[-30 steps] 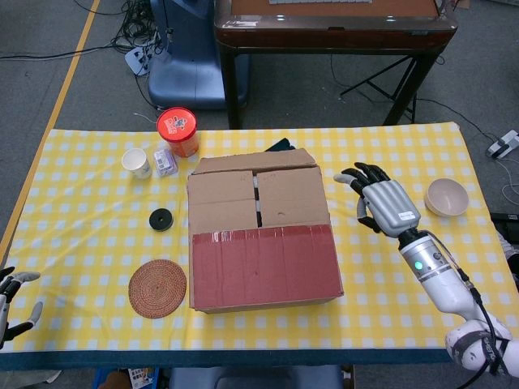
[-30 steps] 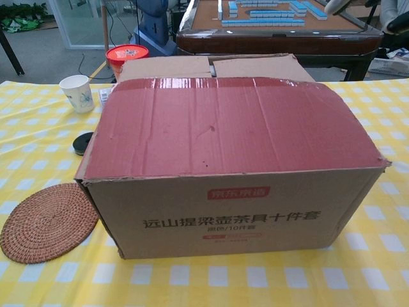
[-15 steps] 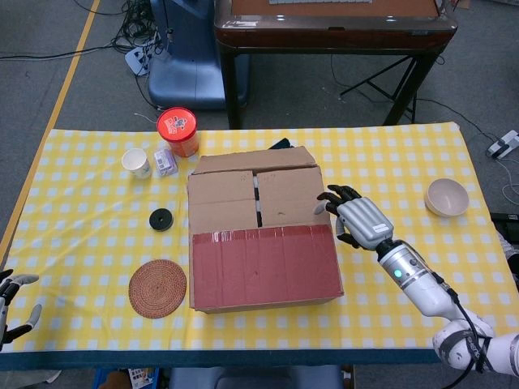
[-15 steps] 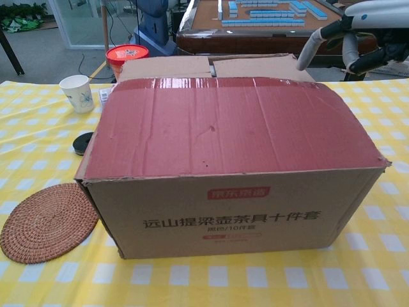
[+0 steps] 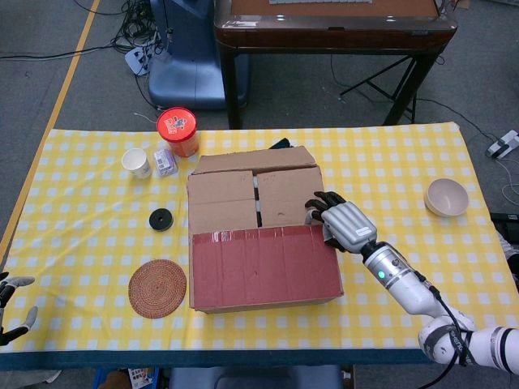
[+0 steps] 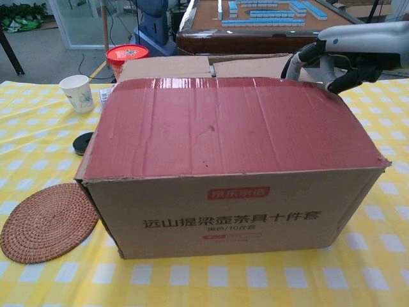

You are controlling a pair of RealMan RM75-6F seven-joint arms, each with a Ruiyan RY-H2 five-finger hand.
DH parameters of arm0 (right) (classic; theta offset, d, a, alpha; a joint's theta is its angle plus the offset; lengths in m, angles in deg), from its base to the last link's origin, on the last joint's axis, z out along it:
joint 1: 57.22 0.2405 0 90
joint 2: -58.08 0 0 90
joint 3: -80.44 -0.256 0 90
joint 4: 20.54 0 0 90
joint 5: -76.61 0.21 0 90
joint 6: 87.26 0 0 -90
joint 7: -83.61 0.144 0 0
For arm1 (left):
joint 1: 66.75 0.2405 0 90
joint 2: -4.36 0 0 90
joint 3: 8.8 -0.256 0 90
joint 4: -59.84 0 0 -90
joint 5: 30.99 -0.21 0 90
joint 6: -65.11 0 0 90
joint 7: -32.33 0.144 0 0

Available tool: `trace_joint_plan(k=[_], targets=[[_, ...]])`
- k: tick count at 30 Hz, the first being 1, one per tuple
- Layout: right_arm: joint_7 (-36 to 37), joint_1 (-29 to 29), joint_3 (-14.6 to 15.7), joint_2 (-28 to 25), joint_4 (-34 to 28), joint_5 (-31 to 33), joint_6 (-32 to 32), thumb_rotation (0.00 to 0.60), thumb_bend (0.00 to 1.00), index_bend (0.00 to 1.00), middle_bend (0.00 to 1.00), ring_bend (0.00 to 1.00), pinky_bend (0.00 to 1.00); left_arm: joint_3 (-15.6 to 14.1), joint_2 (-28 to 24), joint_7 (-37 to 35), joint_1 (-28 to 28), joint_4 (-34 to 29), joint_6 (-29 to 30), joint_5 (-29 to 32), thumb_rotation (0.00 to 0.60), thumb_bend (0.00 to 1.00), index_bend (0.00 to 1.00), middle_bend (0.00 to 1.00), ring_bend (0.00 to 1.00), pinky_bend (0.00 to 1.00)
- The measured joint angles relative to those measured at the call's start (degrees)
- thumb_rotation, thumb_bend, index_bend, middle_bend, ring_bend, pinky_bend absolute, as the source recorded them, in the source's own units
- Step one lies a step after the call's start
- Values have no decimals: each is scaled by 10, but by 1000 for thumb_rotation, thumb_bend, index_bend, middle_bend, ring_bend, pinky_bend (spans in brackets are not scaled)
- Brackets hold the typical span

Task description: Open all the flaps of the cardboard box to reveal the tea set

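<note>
Head view: bowl [image 5: 447, 197] R of box [image 5: 259, 235], coaster [image 5: 157, 288] L.

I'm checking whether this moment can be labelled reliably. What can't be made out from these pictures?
- Tea set: hidden in both views by the closed flaps of the cardboard box.
- Right hand: whether it touches or grips the flap edge; in the head view its own back hides the fingertips, and the chest view shows only fingers at the red flap's far right corner.
- Left hand: cut off by the head view's left edge.
- Dark thing behind the box: mostly hidden in the head view.
</note>
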Motion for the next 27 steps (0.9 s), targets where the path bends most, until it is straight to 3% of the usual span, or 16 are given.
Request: trace_joint_plan(k=[15,27], targets=[[86,-51,11,-61,-65,-92,-65,600,1000,395,200,56,93,3,2,13,-8,-5,-7,-4,600,387,358,286,138,0],[250,-90,31,-137,-113,-190,-101,600,1000,395,210,57,93,1,-1,31,-13,-17,-11,-9,600,388,358,286,138,0]])
